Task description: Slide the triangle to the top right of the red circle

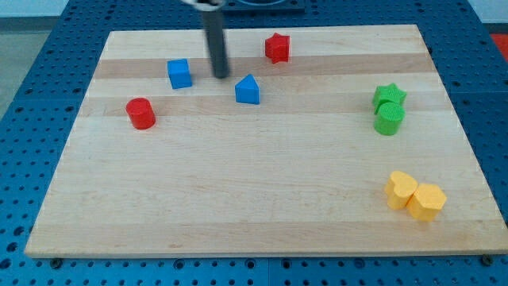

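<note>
I had no claw to open or close on this rig and nothing was held; the arm ended in a plain dark rod, and my tip (221,76) rested on the table (262,206) near its top edge, left of centre. The blue triangle (248,90) sat just beside the tip, down and toward the table's right edge from it, apart and not touching as far as I could see. The red circle (141,114) lay well off toward the left edge, lower than the triangle, with the blue cube (180,73) between the two and closer to the top edge. So the triangle needed to travel leftward, yet my tip stood on its left side, the wrong side for that push. I judged I would have to go round to the triangle's right face first, then drive it left and stop it short of the cube. The red star (277,48) near the top edge was close to that detour. The green and yellow blocks at the right edge were out of the way.
</note>
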`<state>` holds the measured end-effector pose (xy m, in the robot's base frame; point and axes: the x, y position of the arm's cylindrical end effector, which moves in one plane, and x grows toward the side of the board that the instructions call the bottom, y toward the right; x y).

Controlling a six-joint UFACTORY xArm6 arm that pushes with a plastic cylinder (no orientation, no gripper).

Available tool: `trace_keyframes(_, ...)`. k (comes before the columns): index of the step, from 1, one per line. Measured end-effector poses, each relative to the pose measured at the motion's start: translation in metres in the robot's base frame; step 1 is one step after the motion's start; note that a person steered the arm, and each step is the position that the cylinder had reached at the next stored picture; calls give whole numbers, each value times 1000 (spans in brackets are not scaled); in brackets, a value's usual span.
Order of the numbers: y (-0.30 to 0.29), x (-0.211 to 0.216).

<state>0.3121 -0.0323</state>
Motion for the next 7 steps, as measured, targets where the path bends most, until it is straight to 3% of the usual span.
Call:
trace_keyframes(1,94,0)
trace_keyframes(5,40,49)
trace_keyframes(7,11,42)
